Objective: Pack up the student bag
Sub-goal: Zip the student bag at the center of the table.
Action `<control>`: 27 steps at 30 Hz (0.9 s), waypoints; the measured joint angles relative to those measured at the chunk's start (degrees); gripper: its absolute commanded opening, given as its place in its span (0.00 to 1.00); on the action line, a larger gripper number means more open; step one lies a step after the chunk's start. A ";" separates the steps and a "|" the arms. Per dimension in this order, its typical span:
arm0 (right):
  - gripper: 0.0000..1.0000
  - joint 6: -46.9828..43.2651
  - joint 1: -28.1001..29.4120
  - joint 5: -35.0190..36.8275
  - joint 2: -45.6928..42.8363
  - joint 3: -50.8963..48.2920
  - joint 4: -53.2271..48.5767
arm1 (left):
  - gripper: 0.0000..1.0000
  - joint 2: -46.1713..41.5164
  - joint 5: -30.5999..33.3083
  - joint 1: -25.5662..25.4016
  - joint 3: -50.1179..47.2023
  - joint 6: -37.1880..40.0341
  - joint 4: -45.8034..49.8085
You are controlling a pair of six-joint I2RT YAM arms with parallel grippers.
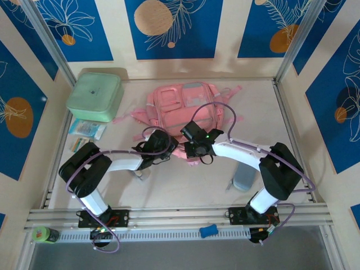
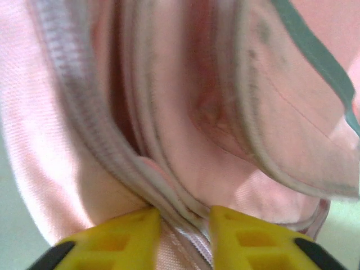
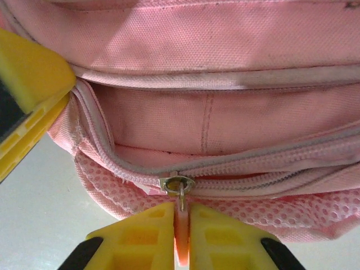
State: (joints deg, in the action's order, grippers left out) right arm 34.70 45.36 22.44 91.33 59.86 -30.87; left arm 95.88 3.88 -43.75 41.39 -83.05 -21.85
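Pinching zipper pull (image 3: 181, 247), right claw (image 3: 181, 212) closed; left claw (image 2: 184, 218) is closing on student bag (image 1: 180, 104) rim; bag contents hidden.

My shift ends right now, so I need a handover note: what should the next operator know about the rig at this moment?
Left claw: closing on the zipper edge of the student bag, at its near end.
Right claw: shut on the pink zipper pull.
Bag lies flat mid-table; the mint-green box and packets sit outside it, to its left.
Done: zip grasped. How far the zip is open is unclear.
To do: open the zip, then load the bag.
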 measured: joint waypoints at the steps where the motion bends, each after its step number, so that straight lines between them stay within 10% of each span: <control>1: 0.17 -0.20 -0.02 0.02 0.37 0.00 0.15 | 0.19 0.02 0.31 -0.11 -0.02 0.07 0.04; 8: 0.03 -1.49 -0.11 0.59 3.32 0.74 0.76 | 0.00 -0.13 1.55 -0.44 0.61 0.33 1.53; 18: 0.00 -1.27 0.90 6.73 1.77 1.99 -5.62 | 0.00 -3.50 2.08 0.85 -0.11 4.74 3.69; 27: 0.00 -1.36 -0.17 7.93 -0.79 1.22 -6.21 | 0.00 -5.16 -8.81 13.07 -1.05 13.03 4.11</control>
State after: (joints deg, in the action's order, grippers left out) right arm 33.34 45.19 30.37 90.54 61.08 -37.08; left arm 90.72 -4.93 -30.68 40.34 -70.02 -17.74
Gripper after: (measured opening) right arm 0.052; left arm 0.051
